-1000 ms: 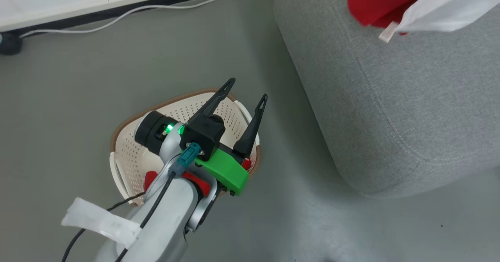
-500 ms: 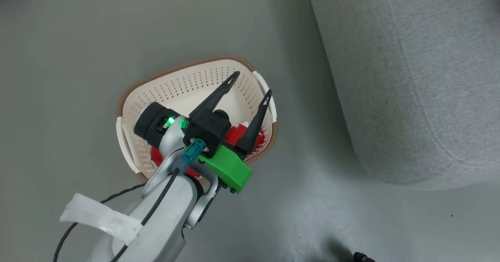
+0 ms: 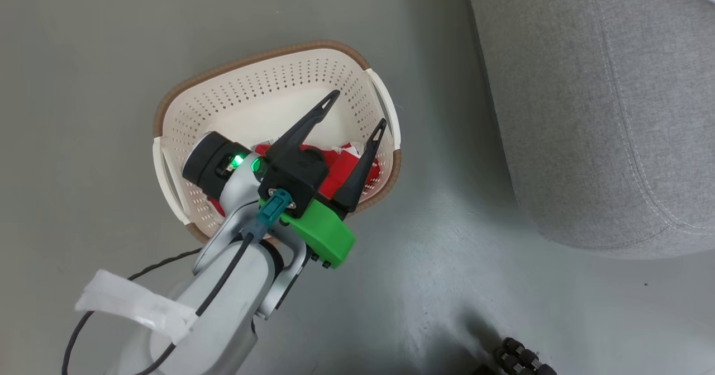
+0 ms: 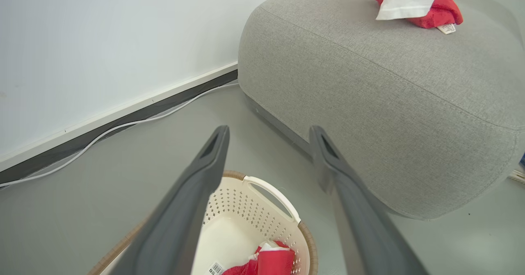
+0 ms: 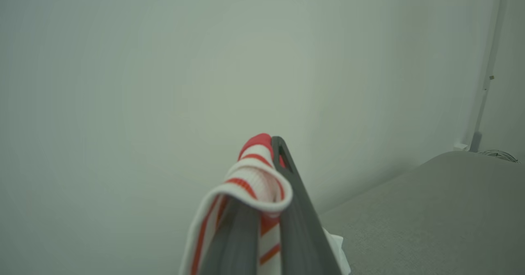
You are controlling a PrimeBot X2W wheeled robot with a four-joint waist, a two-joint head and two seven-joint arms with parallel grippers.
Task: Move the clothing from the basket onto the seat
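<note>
Left gripper (image 3: 358, 108) spread wide and empty, poised over the basket (image 3: 251, 59) to reach red clothing (image 3: 346, 165) on its floor. Right gripper (image 5: 270, 160) pinched on a striped piece (image 5: 250, 176), likely for the seat (image 3: 586, 112) beside the basket

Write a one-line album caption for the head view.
Open left end effector poised above the basket with red clothing inside, grey seat alongside.

The basket (image 3: 251, 93) is matt perforated cream plastic with a woven-look brown rim (image 3: 262, 56), the seat (image 3: 586, 112) coarse grey cloth, the clothing (image 4: 272, 262) soft striped fabric, the floor (image 3: 84, 56) smooth and faintly glossy.
</note>
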